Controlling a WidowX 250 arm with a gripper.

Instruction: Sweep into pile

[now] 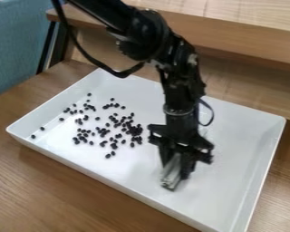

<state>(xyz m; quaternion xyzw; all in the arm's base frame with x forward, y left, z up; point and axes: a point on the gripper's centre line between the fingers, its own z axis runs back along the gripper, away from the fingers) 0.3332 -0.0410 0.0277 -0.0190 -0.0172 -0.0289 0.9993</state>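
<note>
Claw (176, 169) pointing down into the tray, I pinch a pale, narrow piece (171, 175) between my fingers; it slants down toward the tray's floor, too blurred for me to say what it is. Just beside the claw, and apart from it, lie the small black beans (135, 130), thickest in a clump on the side nearest me. Past that clump they thin into a loose scatter, and two strays sit farthest off, near the tray's edge. Around both me and the beans runs the raised rim of the white tray (273, 149). Under it is the brown wooden table (60, 180). Farther from the claw, past the tray, a light wooden ledge (244, 40) stands higher than the table, and well apart from me is some blue fabric (14, 47).
</note>
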